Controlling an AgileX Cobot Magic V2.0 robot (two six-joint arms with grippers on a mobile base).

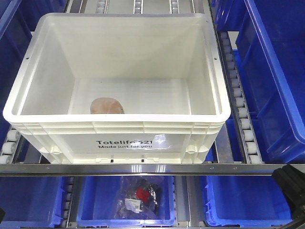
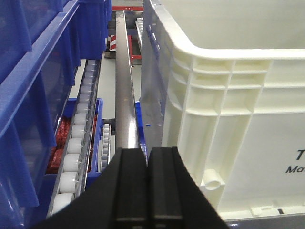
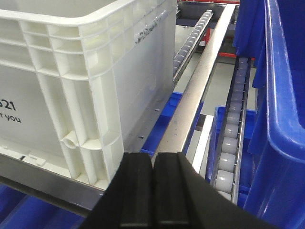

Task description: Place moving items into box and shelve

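Note:
A white tote box [image 1: 119,126] marked "Totelife" stands on the roller shelf. A round tan item [image 1: 106,106] lies inside it at the front left of its floor. My left gripper [image 2: 147,157] is shut and empty, just off the box's front left corner [image 2: 205,143]. My right gripper [image 3: 153,162] is shut and empty, just off the box's front right corner [image 3: 90,138]. In the front view only a black part of the right arm [image 1: 291,187] shows at the lower right edge.
Blue bins [image 1: 274,71] flank the box on both sides. A metal shelf rail [image 1: 152,169] runs under its front. Below, a blue bin [image 1: 125,202] holds a clear bag with a red and black part. Roller tracks [image 1: 243,114] line each side.

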